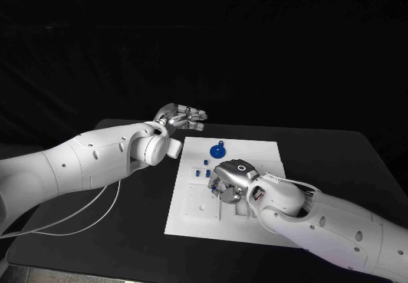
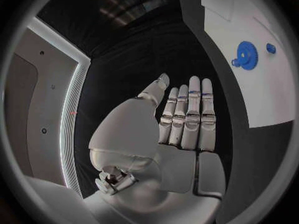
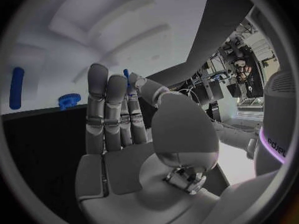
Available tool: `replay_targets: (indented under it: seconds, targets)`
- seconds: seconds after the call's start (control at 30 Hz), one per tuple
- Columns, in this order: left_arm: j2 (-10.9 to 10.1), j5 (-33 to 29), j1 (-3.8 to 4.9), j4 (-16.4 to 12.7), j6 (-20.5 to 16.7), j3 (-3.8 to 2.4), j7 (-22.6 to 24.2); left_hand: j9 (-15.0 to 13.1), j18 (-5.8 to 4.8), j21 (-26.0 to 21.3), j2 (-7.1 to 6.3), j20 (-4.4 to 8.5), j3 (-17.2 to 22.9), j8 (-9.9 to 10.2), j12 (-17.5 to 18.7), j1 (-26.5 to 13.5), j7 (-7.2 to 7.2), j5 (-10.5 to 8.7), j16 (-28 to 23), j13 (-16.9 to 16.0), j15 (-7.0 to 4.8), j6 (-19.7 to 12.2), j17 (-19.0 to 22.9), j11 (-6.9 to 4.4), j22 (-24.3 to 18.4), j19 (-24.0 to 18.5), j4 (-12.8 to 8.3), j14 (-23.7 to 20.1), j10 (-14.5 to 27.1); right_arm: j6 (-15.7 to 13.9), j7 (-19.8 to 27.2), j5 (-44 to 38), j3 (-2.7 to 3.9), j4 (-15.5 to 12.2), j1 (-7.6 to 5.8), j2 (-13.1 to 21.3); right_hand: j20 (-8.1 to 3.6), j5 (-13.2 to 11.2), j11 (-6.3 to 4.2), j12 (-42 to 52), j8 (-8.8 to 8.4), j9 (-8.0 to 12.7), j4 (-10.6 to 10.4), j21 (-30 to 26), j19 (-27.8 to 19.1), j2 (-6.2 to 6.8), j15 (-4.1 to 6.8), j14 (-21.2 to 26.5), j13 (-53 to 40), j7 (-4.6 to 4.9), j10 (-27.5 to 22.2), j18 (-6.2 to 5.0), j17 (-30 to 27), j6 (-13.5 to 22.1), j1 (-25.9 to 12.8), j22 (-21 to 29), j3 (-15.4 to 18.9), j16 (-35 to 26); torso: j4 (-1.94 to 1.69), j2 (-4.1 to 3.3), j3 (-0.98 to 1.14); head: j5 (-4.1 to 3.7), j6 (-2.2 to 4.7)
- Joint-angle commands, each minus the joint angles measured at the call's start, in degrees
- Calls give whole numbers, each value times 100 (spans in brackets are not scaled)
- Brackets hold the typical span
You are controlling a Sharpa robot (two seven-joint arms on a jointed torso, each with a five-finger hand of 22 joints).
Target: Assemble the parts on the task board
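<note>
1. Table [image 1: 340, 153]: black, bearing the whole set-up; it gives the arms free room on either side of the work.
2. Task board [image 1: 255, 154]: white plate lying flat mid-table, recesses showing near its near-left part, presumably to seat the parts.
3. Left hand [image 1: 183, 117]: hovering over bare table just beyond the board's far-left corner, fingers straight and side by side, holding nothing (parked clear, I judge, so the other arm can work).
4. Right hand [image 1: 231, 180]: low over the middle of the board, palm down; in the right wrist view its fingers [image 3: 106, 109] are bent inward and a small blue tip shows by the thumb, but whether it is pinched or merely lies behind I cannot tell.
5. Blue gear [image 1: 219, 151]: resting on the board's far half, just beyond the right hand, apparently awaiting its turn.
6. Small blue pins [image 1: 202, 173]: grouped on the board just left of the right hand, within easy reach.
</note>
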State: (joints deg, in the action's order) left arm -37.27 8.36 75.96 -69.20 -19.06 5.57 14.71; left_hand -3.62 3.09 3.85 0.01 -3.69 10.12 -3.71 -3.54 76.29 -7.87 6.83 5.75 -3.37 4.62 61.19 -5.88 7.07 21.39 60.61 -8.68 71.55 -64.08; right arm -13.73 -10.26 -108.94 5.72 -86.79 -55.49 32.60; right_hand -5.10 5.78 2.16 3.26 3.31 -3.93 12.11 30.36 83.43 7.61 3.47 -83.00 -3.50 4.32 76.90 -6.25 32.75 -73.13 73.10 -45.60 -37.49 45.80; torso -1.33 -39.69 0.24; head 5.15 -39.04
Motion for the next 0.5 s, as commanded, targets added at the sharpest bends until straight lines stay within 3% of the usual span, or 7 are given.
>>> replay_targets:
  seconds: [0.03, 0.5]
  targets:
    - [16, -29, 10, -8, -9, -6, 56, 4, -57, 28, 17, 7, -25, 13, 5, 54, 12, -6, -35, 4, 13, -18, -5, 8, -5, 25, -8, -6, 43, 88, -4, -141, -8, 8, 19, -12, -14, 36, -79, 14, 34, -9, 13, -13, 15, -42, 48, 6, -9, 6, 91, -98, -5, -38, 21, -4, -7, -19, -2, -1, -4, 21, -17]
    - [22, -29, 10, 8, 18, -6, 46, 4, -58, 28, 20, 4, -29, 13, 5, 51, 11, -12, -35, 4, 15, -19, -4, 9, -24, 25, 4, -9, 47, 136, 41, -148, -41, 27, 79, -39, -14, 46, -79, 15, 34, -9, 20, -36, 21, -45, 48, 5, -9, 6, 91, -98, -13, -37, 16, -31, -8, -20, -1, 1, -2, 76, -70]
